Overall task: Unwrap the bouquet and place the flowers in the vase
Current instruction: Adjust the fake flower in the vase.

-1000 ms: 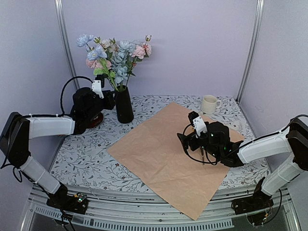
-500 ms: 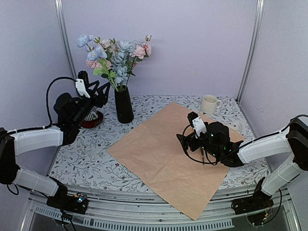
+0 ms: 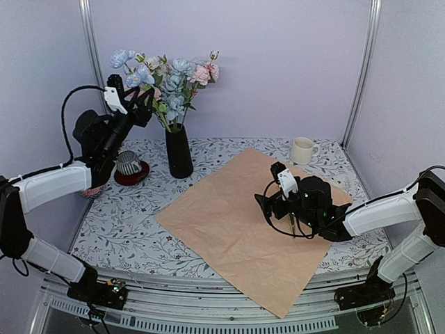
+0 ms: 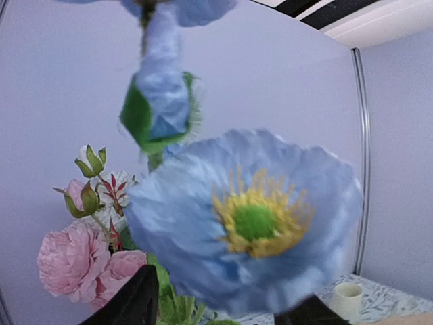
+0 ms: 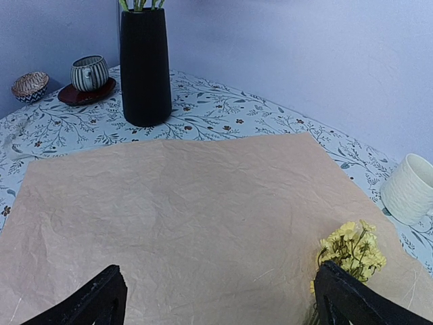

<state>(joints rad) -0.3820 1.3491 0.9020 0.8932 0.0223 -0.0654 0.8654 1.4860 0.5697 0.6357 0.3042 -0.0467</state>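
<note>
One small sprig of yellow flowers (image 5: 348,252) is outside the vase (image 5: 144,64), as far as I can see. It lies on the flat brown paper (image 5: 189,203), just beside the right finger of my right gripper (image 5: 220,291). That gripper hangs low over the sheet with its fingers wide apart and nothing between them. The yellow heads point away from me, toward the white mug (image 5: 411,188). The stem seems to run back under my finger, but that part is hidden, so I cannot give its line exactly.

The vase stands upright past the far left edge of the paper, well apart from the sprig, and the other flowers (image 3: 170,80) are already in it. My left gripper (image 4: 223,301) is high among those heads, fingers apart, with a blue flower (image 4: 250,217) right in front and nothing clamped. So my right hand is much nearer. I judge it must shift a little to its right to bring the sprig between the fingers.
</note>
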